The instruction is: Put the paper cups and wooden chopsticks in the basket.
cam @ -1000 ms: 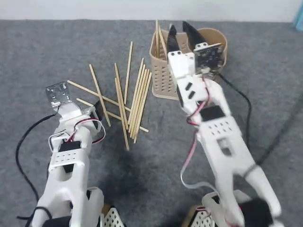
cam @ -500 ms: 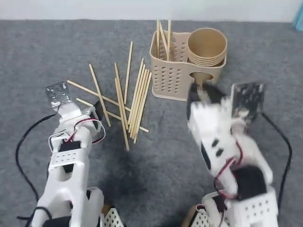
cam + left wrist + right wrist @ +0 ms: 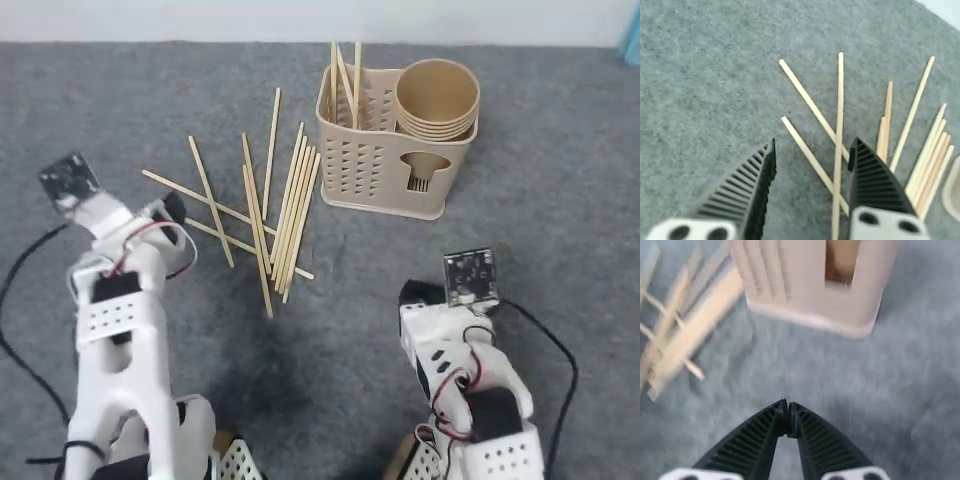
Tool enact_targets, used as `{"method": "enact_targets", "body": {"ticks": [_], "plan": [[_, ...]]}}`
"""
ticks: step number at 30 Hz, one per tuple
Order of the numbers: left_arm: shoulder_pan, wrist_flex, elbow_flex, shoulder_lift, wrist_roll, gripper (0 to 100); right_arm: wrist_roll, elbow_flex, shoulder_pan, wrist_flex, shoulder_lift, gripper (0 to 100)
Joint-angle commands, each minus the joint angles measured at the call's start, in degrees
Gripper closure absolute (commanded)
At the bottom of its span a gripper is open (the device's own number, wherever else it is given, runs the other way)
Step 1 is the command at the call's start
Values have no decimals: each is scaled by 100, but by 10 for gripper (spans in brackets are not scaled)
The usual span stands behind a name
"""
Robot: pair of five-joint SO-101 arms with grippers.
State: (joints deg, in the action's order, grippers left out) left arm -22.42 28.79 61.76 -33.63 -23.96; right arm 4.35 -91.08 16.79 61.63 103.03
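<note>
The left gripper (image 3: 815, 146) is partly open and empty above the grey table (image 3: 560, 200), with a few loose chopsticks (image 3: 290, 200) lying between its fingers in its wrist view. The right gripper (image 3: 788, 412) is closed tip to tip on nothing, near the front edge. About a dozen loose chopsticks lie mid-table. One basket (image 3: 375, 170) by the far edge holds three upright chopsticks (image 3: 357, 70) and one stack of paper cups (image 3: 437, 95).

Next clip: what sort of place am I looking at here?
Most likely a tabletop robot practice or data-collection bench: a small white left arm and right arm sit on a grey felt-like mat, with loose wooden chopsticks lying beside a perforated basket that holds stacked paper cups.
</note>
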Motion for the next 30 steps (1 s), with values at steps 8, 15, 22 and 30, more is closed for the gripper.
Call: {"method": "enact_targets", "body": {"ticks": [8, 15, 22, 30], "plan": [[-9, 1486, -1798, -18, -844, 779, -141, -536, -4, -127, 101, 990], [-35, 2813, -3723, 2004, -1257, 779, -149, -536, -4, -40, 92, 990], [-53, 3754, -5789, 4035, -1644, 779, -149, -536, -4, 4, 92, 990], [-53, 3991, -7565, 5978, -1758, 779, -158, -536, -4, 40, 92, 990]]}}
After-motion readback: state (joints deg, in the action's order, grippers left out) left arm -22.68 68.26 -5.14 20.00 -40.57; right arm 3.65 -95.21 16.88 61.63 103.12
